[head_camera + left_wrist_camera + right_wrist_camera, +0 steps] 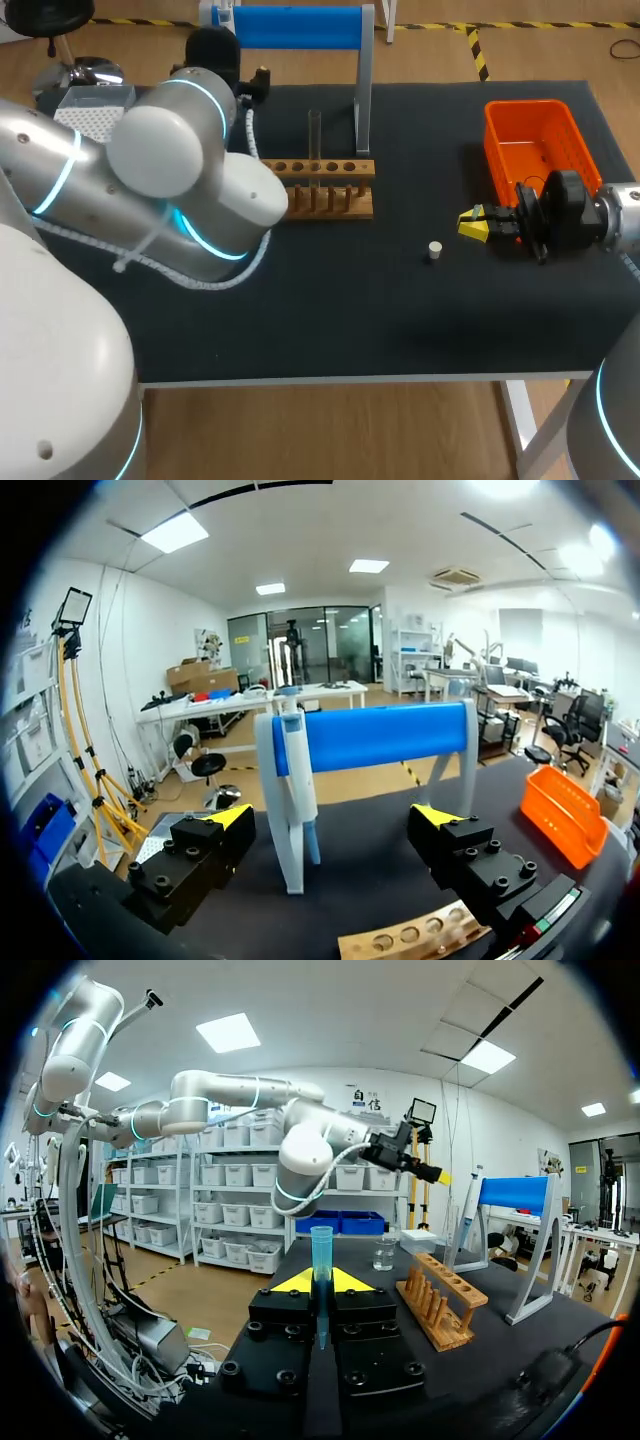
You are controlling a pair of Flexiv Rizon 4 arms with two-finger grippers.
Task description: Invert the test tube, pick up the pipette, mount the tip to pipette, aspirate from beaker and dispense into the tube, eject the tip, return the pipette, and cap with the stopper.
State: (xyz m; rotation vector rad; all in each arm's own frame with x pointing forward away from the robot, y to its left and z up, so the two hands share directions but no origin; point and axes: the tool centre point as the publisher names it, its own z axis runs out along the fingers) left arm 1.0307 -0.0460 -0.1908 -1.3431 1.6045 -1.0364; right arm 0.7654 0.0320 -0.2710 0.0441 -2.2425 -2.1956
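Note:
My right gripper (472,224) hangs low over the table by the orange bin, shut on a blue pipette tip (321,1245) that stands upright between its yellow tips (320,1282). A small white stopper (434,250) lies on the mat just left of it. A clear test tube (314,138) stands upright in the wooden rack (322,185). My left gripper (332,820) is open, facing the white pipette (296,770) that hangs on the blue-barred stand (385,735). The pipette is ahead of the fingers, not between them. A glass beaker (385,1252) stands beyond the rack.
An orange bin (540,150) sits at the table's right, just behind my right gripper. A white tip box (90,110) is at the far left, partly behind my left arm (170,150). The stand's white post (364,80) rises behind the rack.

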